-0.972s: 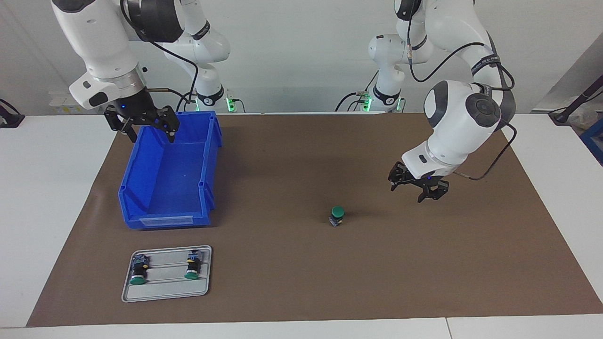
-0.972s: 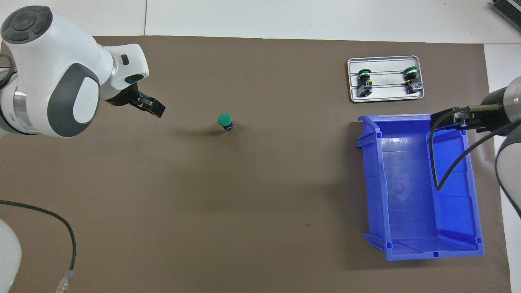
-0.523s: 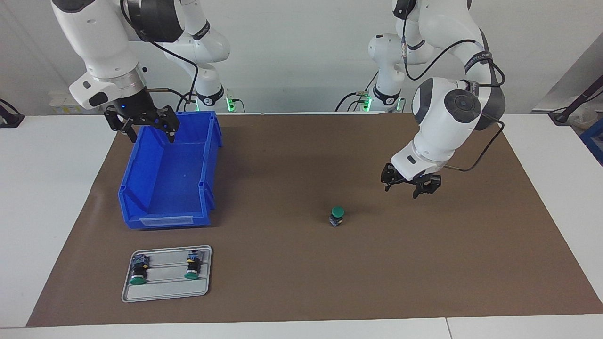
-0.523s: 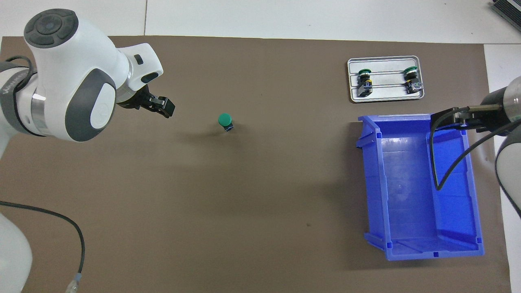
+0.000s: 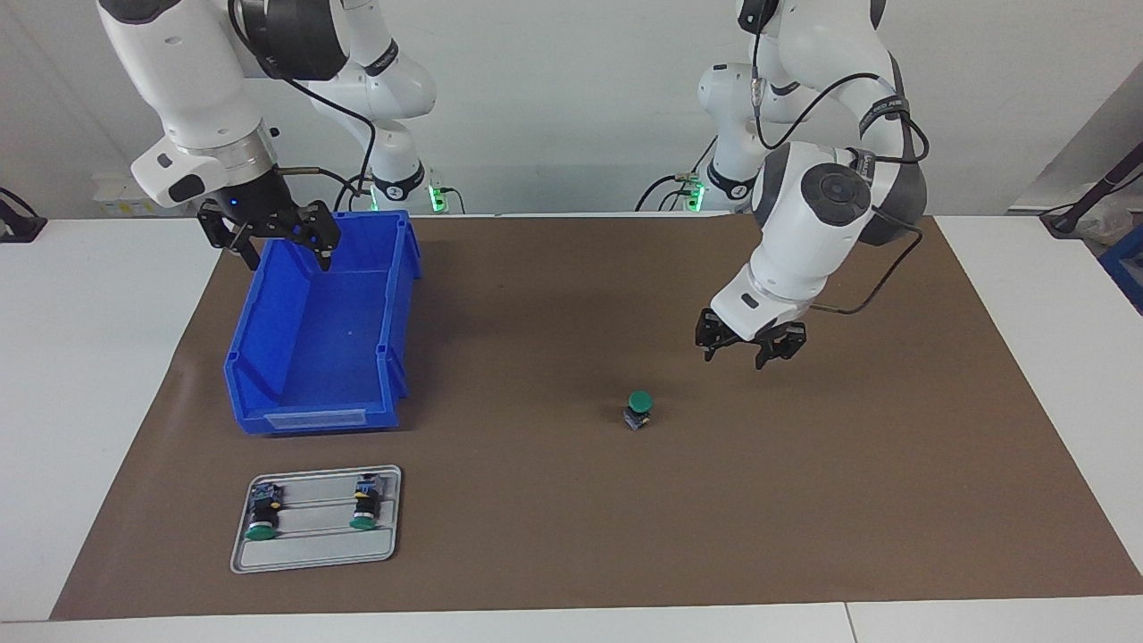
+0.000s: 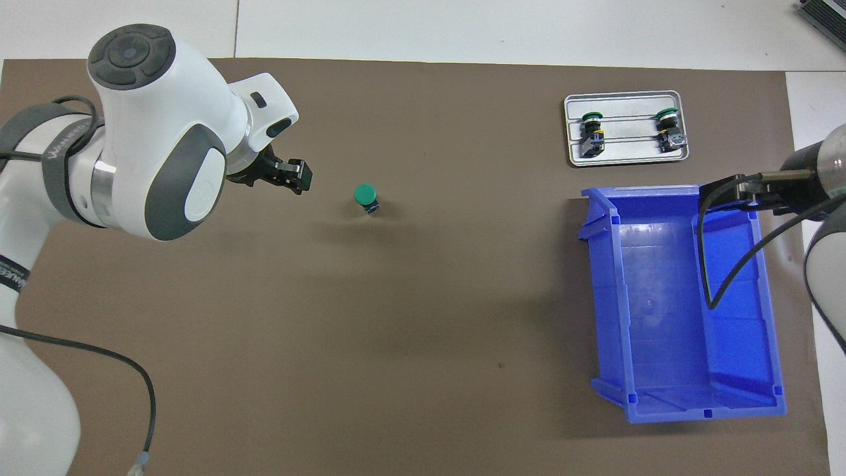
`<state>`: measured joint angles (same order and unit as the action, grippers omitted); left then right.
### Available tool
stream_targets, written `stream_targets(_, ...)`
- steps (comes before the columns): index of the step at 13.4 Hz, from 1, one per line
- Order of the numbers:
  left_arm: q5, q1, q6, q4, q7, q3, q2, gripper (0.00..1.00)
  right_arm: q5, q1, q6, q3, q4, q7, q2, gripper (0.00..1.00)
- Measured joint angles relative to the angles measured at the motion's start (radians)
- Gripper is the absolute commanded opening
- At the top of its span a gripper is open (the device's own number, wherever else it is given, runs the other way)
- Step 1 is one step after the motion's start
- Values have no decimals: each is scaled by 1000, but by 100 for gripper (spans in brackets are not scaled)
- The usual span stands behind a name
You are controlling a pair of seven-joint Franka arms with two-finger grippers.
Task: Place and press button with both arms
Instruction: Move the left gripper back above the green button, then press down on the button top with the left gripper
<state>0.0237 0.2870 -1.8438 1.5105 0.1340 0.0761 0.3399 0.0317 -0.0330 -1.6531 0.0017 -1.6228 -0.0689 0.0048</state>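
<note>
Fingers of the right black two-finger gripper (image 5: 282, 251) stand spread over the blue plastic bin's (image 5: 268, 375) tray-side end. Small green-capped push-button (image 5: 638, 409) stands upright mid-mat, untouched. Left black gripper (image 5: 738, 348), fingers apart and empty, hangs near it.

No lettering on the left arm's band (image 6: 63, 142) reads clearly.
</note>
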Motion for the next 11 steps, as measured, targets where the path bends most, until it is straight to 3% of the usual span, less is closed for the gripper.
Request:
stream_targets(3, 0, 36, -19, 0, 64, 0, 0, 0, 0, 0, 0, 0, 0, 0, 0, 100)
stream_targets(11, 0, 93, -151, 4, 151, 0, 36, 0, 0, 0, 0, 0, 0, 0, 0, 100)
